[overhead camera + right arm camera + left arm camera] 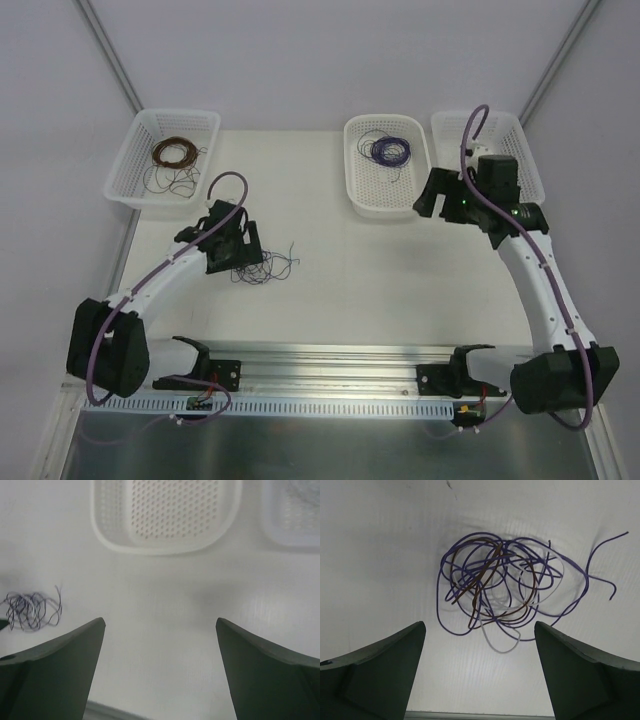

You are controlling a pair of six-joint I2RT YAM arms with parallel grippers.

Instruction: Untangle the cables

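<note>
The cables [262,268] are a small knot of hair-thin purple, brown and white wires lying on the white table left of centre. In the left wrist view the knot [495,587] lies just ahead of my fingers, with a purple end trailing off to the right. My left gripper [243,260] hangs over the knot's left side; in its own view the gripper [479,625] is open and empty. My right gripper [428,205] is open and empty by the middle basket's right edge; in its own view the gripper [160,620] is over bare table, with the knot [30,611] far left.
Three white baskets stand at the back. The left basket [125,165] holds a brown coil [172,153], the middle basket [352,175] a purple coil [390,150], and my right arm partly covers the right basket [525,150]. The middle basket [165,510] shows ahead of my right gripper.
</note>
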